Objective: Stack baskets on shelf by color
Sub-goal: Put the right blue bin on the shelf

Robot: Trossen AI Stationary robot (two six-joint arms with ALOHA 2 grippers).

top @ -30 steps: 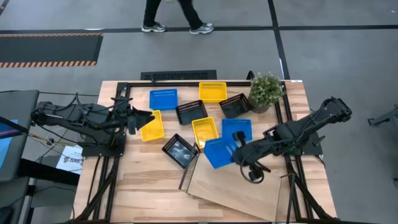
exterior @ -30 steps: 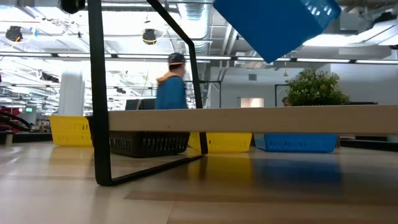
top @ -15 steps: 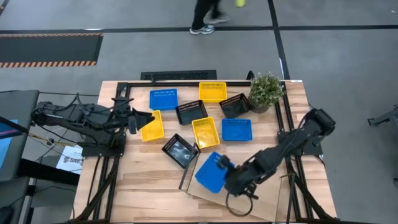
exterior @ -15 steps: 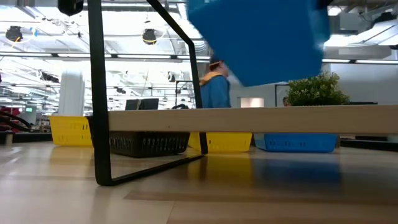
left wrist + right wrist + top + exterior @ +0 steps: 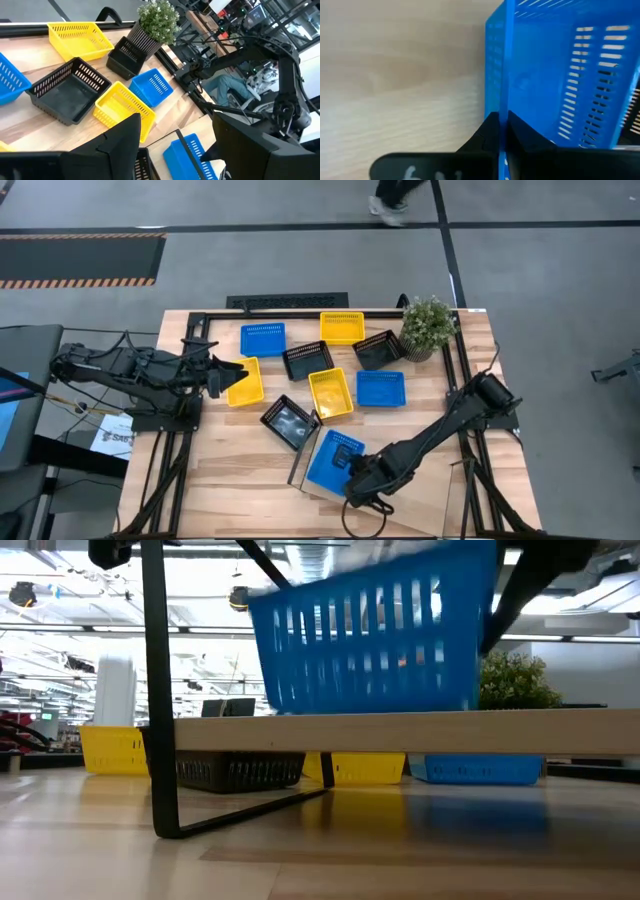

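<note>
Your low view shows the blue basket [image 5: 375,635] riding just above the shelf [image 5: 400,730], slightly tilted; the high view can't show that gap. Right gripper [image 5: 357,476] is pinched on the basket's wall, arm stretched low across the shelf's left end. Left gripper [image 5: 238,370] waits spread beside a yellow basket [image 5: 245,381].

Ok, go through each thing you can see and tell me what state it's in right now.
Right gripper: shut on the blue basket's wall.
Blue basket: upright, held over the shelf's left end.
Shelf: holds no other basket.
Left gripper: open, holding nothing, beside a yellow basket.
Other baskets: loose on the table, unstacked.
Plant: upright.
</note>
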